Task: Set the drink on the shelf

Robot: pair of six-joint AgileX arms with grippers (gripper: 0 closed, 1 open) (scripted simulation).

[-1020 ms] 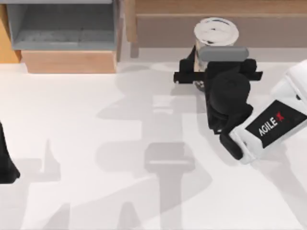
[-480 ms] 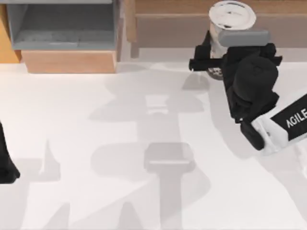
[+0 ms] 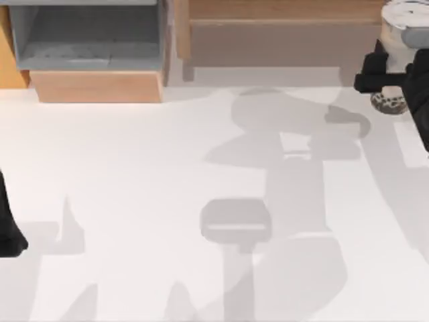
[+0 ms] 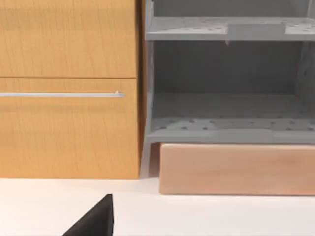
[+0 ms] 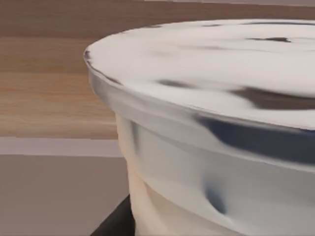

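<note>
R gripper (image 3: 395,74) pinches the drink (image 3: 404,15), held off the counter (image 3: 167,201) right of the gray shelf (image 3: 87,54), prob. Placing is left. L arm idle, gripper: can't tell.

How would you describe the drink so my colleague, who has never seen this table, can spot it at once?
Look to the far right end of the table, in front of the long wooden shelf. There the right tool grips the drink. It is a tall clear cup of beige tea with dark pearls at the bottom and a flat round lid, the only loose item here.
</note>
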